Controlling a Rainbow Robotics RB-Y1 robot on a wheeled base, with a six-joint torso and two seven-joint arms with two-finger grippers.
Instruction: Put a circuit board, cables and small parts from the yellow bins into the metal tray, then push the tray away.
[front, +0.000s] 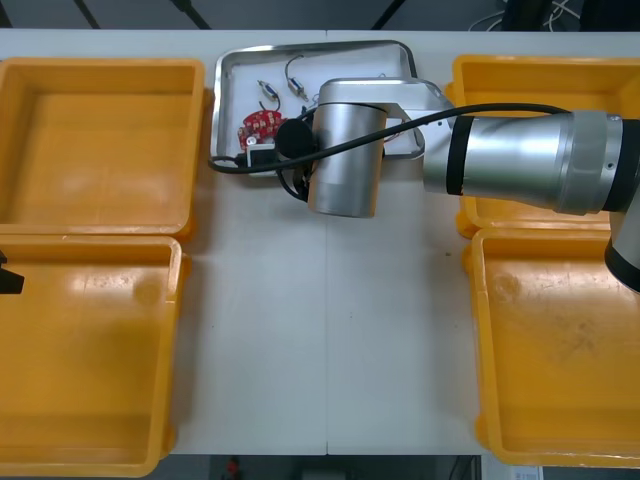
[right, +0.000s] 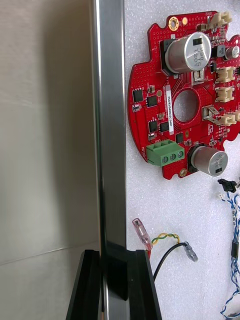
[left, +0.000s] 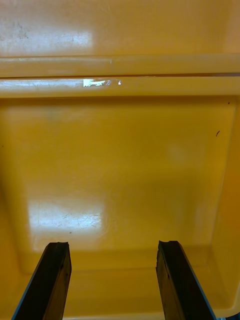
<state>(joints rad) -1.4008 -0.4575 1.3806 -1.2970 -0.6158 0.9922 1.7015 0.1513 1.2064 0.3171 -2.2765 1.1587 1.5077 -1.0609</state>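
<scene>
Because the right arm (front: 345, 160) lies across the near edge of the metal tray (front: 300, 47), I cannot see its gripper from the front view. The arm's housing also covers part of the tray floor and part of the round red circuit board (front: 262, 124).

In the right wrist view the right gripper (right: 111, 260) straddles the tray's upright rim. Its fingers (right: 82, 287) stand one outside and one inside, closed to the rim's width and clamping it. The board lies flat on the white tray floor just inside that rim, with its far side cut off. The blue and white cable (right: 235, 240) runs out of the picture, so I cannot trace its full length.

The left gripper (left: 114, 280) hangs over the floor of one of the yellow bins (left: 120, 150), fingers wide apart and holding nothing. From the front it shows as a black tip at the edge, over the nearer left-hand bin.

Count:
- Four yellow bins, two per side.
- One tray, at the far side of the table (front: 320, 330).
- One circuit board.
- Two small metal parts (front: 268, 90), beyond the board.
- One black cable (right: 167, 255).
- One blue and white cable (right: 162, 237).
</scene>
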